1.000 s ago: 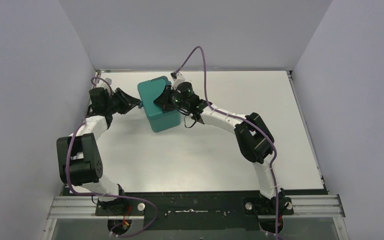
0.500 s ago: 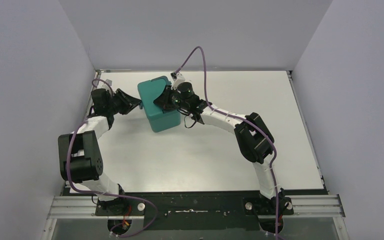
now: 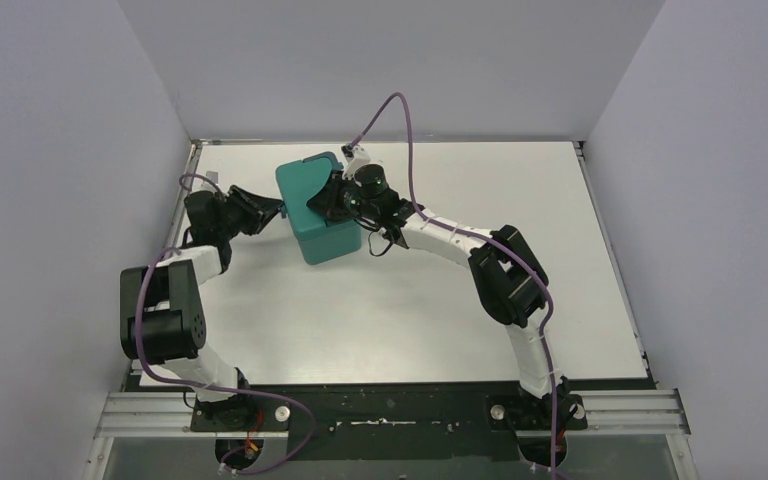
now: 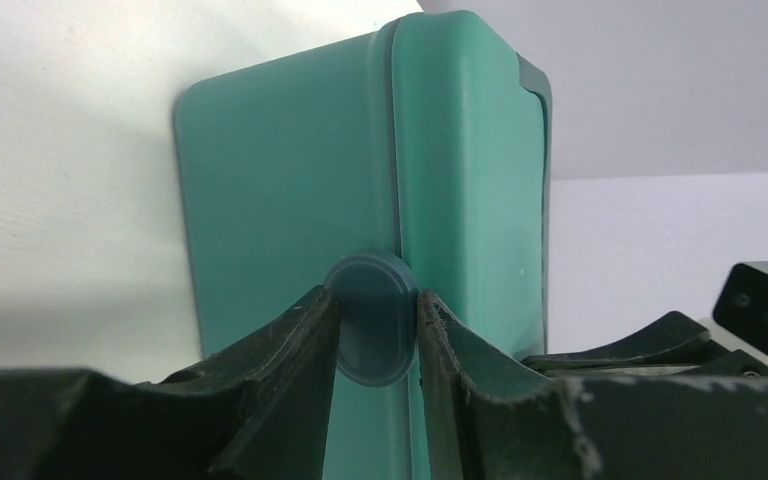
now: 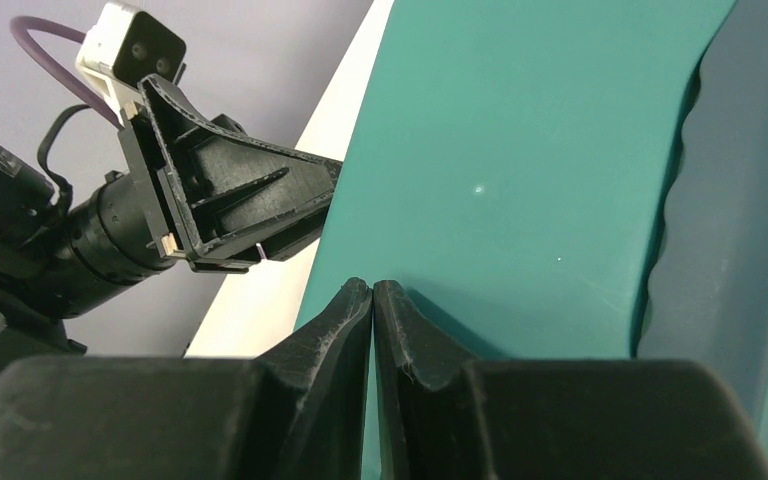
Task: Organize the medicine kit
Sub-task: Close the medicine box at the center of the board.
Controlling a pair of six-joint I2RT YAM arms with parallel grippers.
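The medicine kit [image 3: 315, 205] is a teal-green box with its lid down, standing at the back left of the table. My left gripper [image 3: 273, 208] is at the kit's left side. In the left wrist view its fingers [image 4: 300, 330] clamp the round side knob [image 4: 372, 318] of the kit [image 4: 290, 190] from both sides. My right gripper [image 3: 322, 203] rests over the kit's lid. In the right wrist view its jaws [image 5: 372, 288] are pressed together with nothing between them, tips against the teal lid [image 5: 520, 170]. What is inside the kit is hidden.
Grey walls enclose the white table [image 3: 440, 300] on the left, back and right. The left wall stands close behind my left arm [image 3: 165, 310]. A purple cable [image 3: 400, 130] loops above my right arm.
My left arm has shifted slightly toward the near side while its gripper stays on the knob. The kit and my right gripper have not visibly moved.
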